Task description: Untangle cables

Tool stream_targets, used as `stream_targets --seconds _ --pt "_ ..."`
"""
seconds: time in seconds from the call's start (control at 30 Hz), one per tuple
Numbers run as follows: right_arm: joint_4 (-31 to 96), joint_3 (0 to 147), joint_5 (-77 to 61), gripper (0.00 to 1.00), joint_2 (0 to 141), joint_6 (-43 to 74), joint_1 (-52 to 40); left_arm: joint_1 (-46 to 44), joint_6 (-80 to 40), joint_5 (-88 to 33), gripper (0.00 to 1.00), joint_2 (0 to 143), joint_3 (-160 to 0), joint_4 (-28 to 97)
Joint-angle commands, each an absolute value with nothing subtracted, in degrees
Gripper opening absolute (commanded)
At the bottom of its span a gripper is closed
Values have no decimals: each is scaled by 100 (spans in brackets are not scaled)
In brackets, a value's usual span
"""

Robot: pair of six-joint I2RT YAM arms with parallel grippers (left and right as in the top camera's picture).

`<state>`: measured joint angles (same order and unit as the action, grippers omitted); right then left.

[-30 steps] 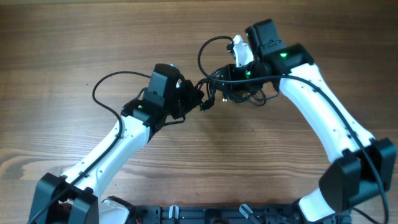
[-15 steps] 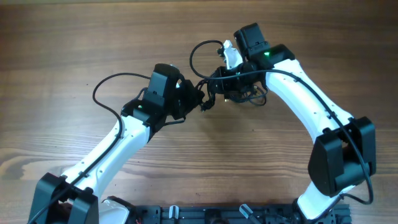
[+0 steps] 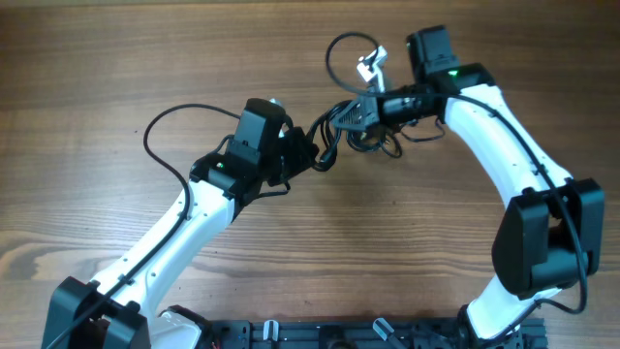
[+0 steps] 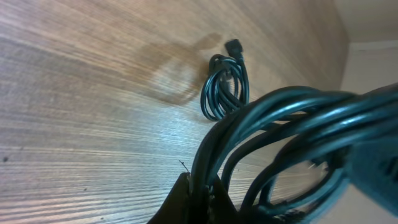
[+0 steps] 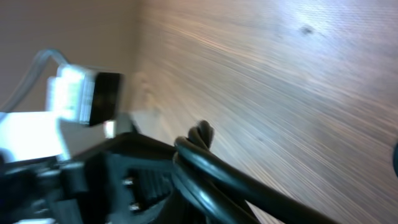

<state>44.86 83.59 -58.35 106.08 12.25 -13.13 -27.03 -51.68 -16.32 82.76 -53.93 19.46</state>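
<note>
The cables form a black knotted bundle stretched between my two grippers at mid-table. My left gripper is shut on strands at the bundle's left end. In the left wrist view the left gripper pinches one black strand, and thicker loops arch off to the right. My right gripper is shut on the bundle's right end. In the right wrist view the right gripper has black cords running across it. A thin loop of the right arm's own cable rises by its white wrist camera.
A small black coil with a plug end lies on the wooden table beyond the left gripper. A thicker black wire arcs out from the left arm. A blurred white block shows at the left of the right wrist view.
My right gripper has shut on the bundle and turned. The loop by the white wrist camera moved right as it turned. The left gripper kept its hold.
</note>
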Motion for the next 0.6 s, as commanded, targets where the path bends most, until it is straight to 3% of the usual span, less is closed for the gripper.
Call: stream_targets --seconds 0.0,0.13,0.33,0.37,0.4,0.43,0.57 --pt "4108 8475 -7682 4 10466 1072 -670 -2648 -4963 -1186 4 8326 -5203 2279" --pt "3951 8475 -7653 4 10466 1155 -294 -2648 -4963 -1190 4 8326 -5203 2346" --pt "5026 8473 -4265 4 10466 733 -624 -2646 -4534 -1761 4 8326 -5203 1747" --pt "5137 8473 -3498 11 10466 775 -823 -2648 -4539 -1973 4 8326 -5203 1413" --pt "5164 8473 -3273 53 10466 773 -943 -2648 -4539 -2088 4 8326 -5203 1190" --pt "5151 8525 -3402 73 10466 864 -978 -2648 -4541 -2091 4 8326 -5203 1083" --pt "5516 9292 -3607 74 10287 913 -937 -2648 -4543 -1852 4 8326 -5203 1175"
